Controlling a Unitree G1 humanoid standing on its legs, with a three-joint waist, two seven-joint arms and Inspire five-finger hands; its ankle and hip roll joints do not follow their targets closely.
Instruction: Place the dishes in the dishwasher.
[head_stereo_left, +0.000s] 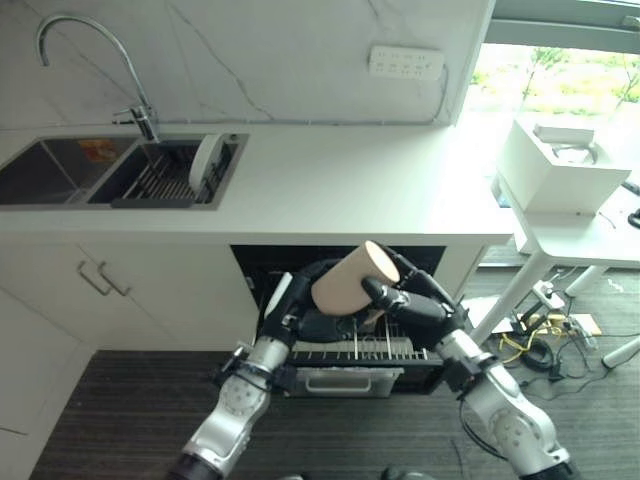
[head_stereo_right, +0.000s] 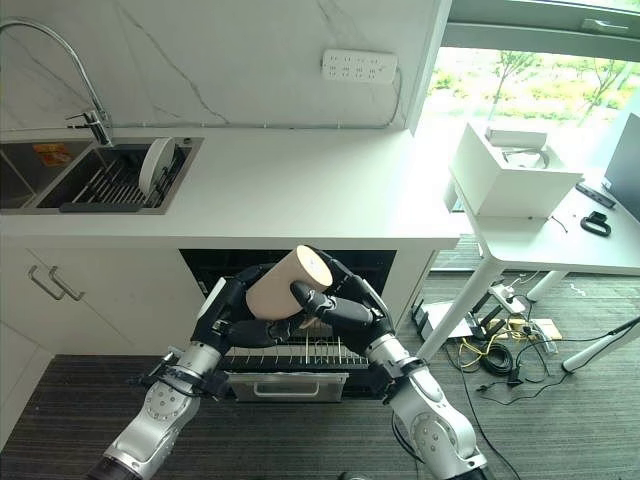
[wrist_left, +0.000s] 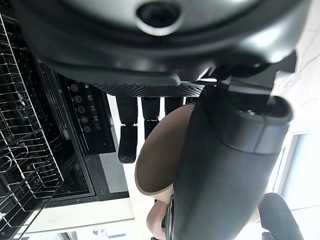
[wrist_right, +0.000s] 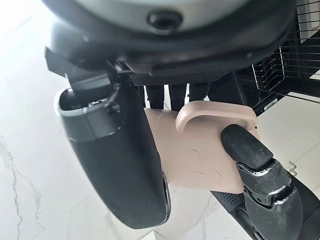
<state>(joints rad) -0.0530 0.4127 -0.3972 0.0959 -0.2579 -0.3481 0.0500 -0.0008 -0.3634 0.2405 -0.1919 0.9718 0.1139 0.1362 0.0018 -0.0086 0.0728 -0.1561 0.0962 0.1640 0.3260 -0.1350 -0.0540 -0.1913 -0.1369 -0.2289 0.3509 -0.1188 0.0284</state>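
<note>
A beige mug (head_stereo_left: 345, 283) with a handle (wrist_right: 212, 114) is held tilted above the open dishwasher's pulled-out wire rack (head_stereo_left: 385, 348). My left hand (head_stereo_left: 292, 312) cups it from the left and below, with its thumb (wrist_left: 220, 165) across the mug's body (wrist_left: 160, 160). From the right, my right hand (head_stereo_left: 418, 305) grips it, thumb (wrist_right: 120, 160) on the side and fingers curled behind the mug (wrist_right: 200, 160). A white plate (head_stereo_left: 207, 160) stands upright in the sink's drying rack (head_stereo_left: 160, 180).
The dishwasher drawer front (head_stereo_left: 345, 381) juts out below the white counter (head_stereo_left: 340, 190). A double sink (head_stereo_left: 60, 170) with a tall faucet (head_stereo_left: 90, 40) lies at the left. At the right a white table (head_stereo_left: 580, 235) carries a white box (head_stereo_left: 560, 165); cords (head_stereo_left: 530, 335) lie beneath it.
</note>
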